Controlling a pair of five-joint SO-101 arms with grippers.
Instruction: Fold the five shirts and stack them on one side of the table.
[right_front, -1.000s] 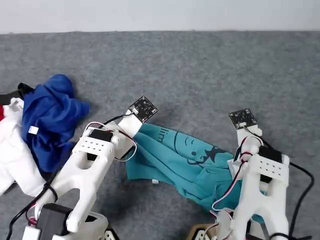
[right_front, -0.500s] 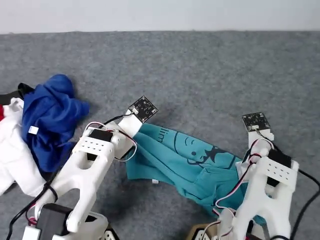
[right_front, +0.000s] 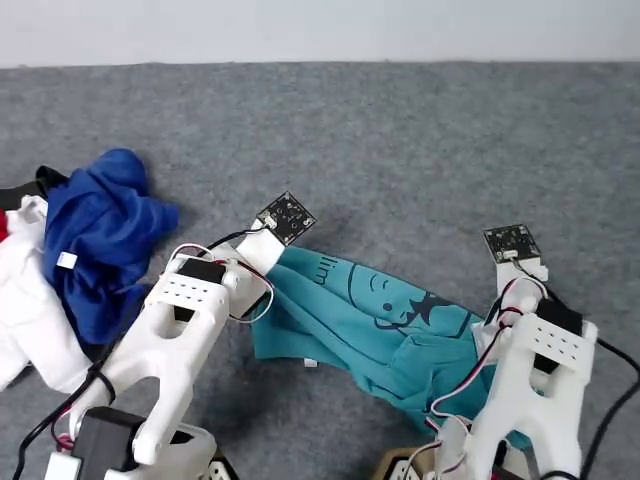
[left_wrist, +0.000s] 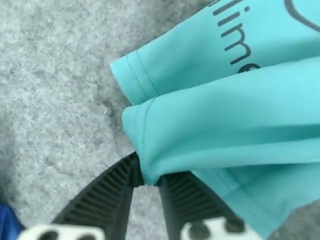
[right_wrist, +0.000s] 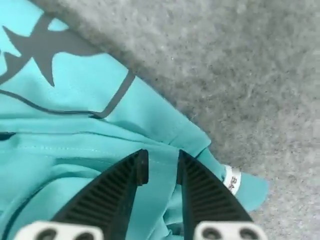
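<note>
Teal shirt (right_front: 380, 320) lies crumpled near-centre on the desk (right_front: 400, 150); left pincer (left_wrist: 150, 182) clamps its left hem, right pincer (right_wrist: 162, 167) hangs barely open over its right end. We judge: grip that corner, pull apart, flatten first.

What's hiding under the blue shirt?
A white shirt pokes out from beneath the blue shirt, with bits of red cloth and black cloth beside it. Anything else below is covered.

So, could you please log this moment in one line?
left hand pinching teal shirt hem | right hand at its other end | blue shirt, white shirt heaped, unfolded
</note>
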